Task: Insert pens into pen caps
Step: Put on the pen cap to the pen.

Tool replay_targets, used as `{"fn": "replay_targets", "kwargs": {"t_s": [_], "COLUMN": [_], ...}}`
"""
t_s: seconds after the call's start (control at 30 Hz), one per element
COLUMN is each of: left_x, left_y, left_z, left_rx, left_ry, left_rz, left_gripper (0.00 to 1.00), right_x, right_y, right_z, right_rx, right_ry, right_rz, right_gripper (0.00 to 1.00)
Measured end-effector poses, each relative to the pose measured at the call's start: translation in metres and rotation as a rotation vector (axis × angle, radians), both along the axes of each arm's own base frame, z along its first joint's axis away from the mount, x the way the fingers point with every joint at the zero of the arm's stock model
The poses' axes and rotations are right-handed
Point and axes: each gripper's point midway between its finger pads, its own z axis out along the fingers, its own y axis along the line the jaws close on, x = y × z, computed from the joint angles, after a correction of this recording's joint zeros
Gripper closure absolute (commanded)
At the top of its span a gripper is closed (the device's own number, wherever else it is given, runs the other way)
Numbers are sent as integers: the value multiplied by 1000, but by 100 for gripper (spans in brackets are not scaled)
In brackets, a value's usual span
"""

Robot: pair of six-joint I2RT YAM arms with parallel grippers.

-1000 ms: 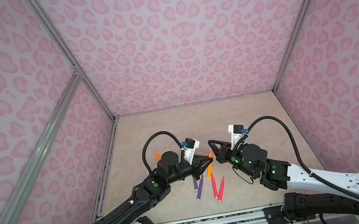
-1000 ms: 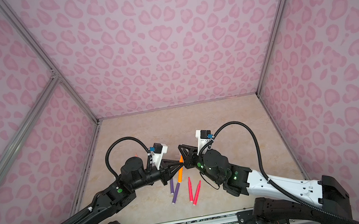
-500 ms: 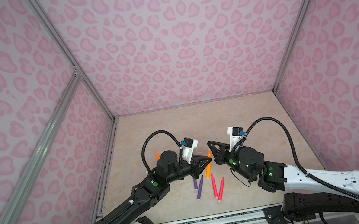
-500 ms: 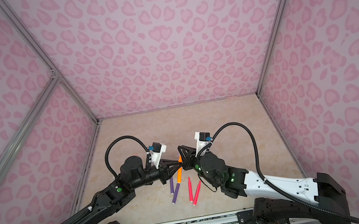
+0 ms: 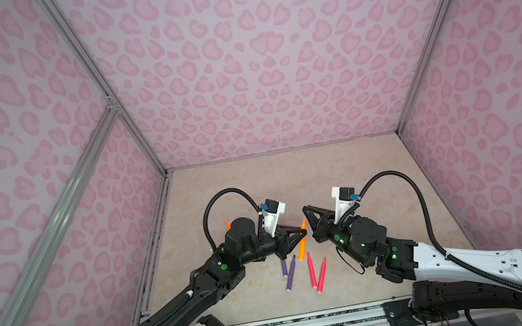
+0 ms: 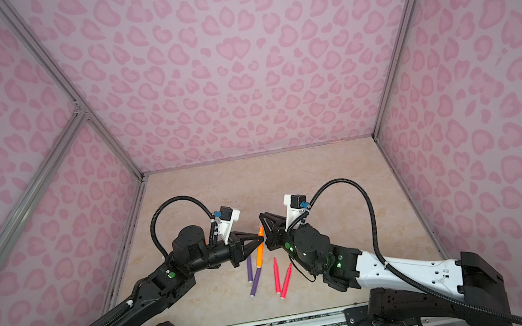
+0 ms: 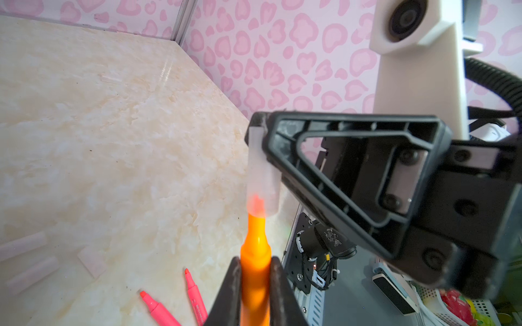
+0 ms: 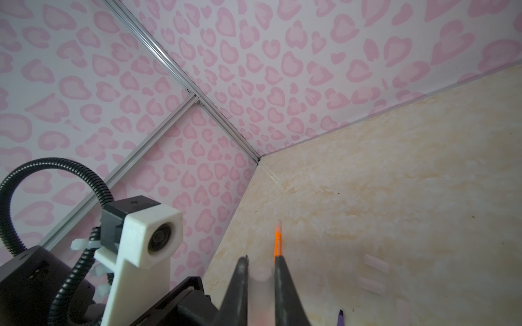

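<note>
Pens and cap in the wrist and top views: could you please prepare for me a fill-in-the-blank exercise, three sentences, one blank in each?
1. The left gripper is shut on a pen of ___ colour.
2. The clear cap over the pen's tip is held by the ___ gripper.
3. In a top view, two pink-red pens lie on the table beside two ___ pens.

Missing words: orange; right; purple.

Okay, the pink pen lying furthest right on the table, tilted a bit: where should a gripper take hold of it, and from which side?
Grip the tilted pink pen on its barrel, slightly toward the tip from the middle, coming straight down with the jaws across it. It lies flat, its butt nearly meets the other pink pen, and its tip should stay free for capping.
</note>
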Motion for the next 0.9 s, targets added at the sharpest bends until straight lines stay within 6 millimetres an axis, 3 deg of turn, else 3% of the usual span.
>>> {"fn": "replay_targets", "kwargs": {"t_s": [0.2,0.73,0.9], "left_x": [3,3,1], "left_y": [-4,-6,-5], "left_z": [1,-2,-1], "left_rx": [-6,10,12], "left_ry": [-5,-2,0], "left_rz": [-4,-5,-7], "left_gripper": [97,97,97], "right_x": [6,11,7], "right_y": [-8,12,10], "right_z": [-1,-3,-3], "right_rx": [12,-23,-17], "right_ry": [3,33,28], "right_rz": [5,33,35], "right_gripper": [100,100,100]}}
